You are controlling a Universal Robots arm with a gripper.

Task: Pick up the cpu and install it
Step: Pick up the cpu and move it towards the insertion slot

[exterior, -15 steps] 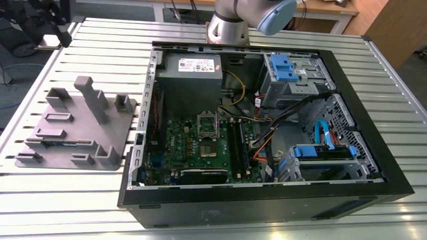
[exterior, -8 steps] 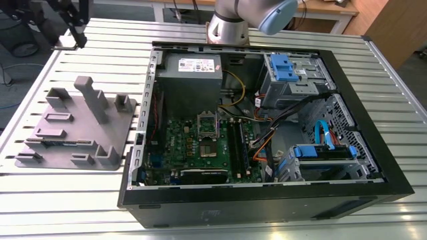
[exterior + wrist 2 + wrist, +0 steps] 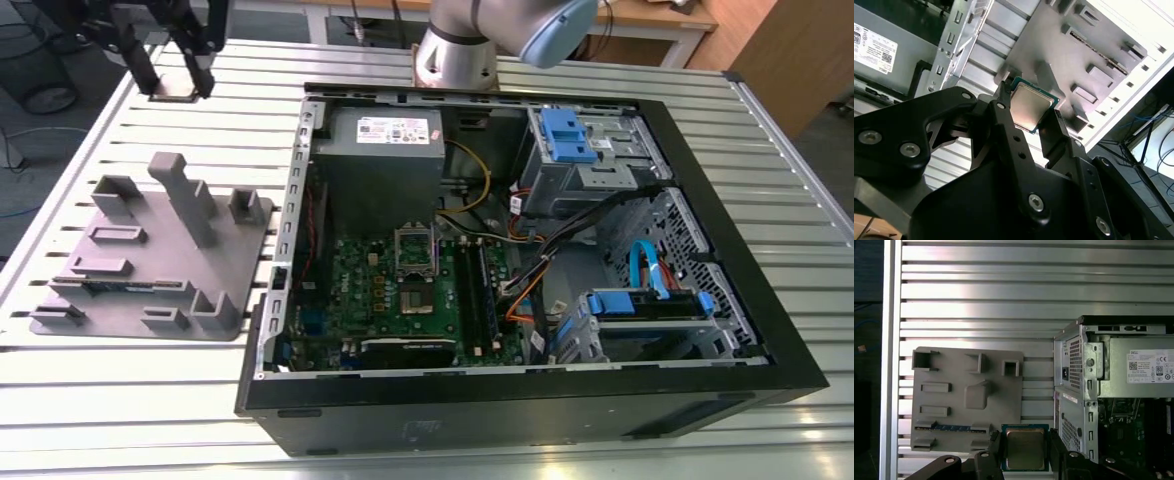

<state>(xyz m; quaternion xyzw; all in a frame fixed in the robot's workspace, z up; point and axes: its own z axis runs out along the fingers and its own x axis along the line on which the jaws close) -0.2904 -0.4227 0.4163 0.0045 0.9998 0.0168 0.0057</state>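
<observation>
Metal-topped cpu (image 3: 1025,448): was clamped between the two black fingers, gripped on two opposite edges, with its shiny silver-grey face and green border showing in both wrist views.
Pincer (image 3: 171,86): was closed onto the cpu to the width of the chip, with nothing else in its hold.
Pincer position: hung above the slatted metal counter (image 3: 134,400), clear of it, near the far corner on the exterior view's left.
Tray (image 3: 147,250): grey plastic with upright posts, lay flat on the counter along the edge at the exterior view's left, below and apart from the held chip.
Computer case (image 3: 534,400): lay open on its side at the counter's middle, just beside the tray.
Socket (image 3: 416,262): sat open on the green motherboard (image 3: 387,300) inside the case, next to the grey power supply box (image 3: 380,140).
Governing relation: the socket lay well apart from the pincer, toward the exterior view's right and nearer that camera, across the case wall.
Chip axis: square outline, so no long axis to align; corner orientation could not be judged.
</observation>
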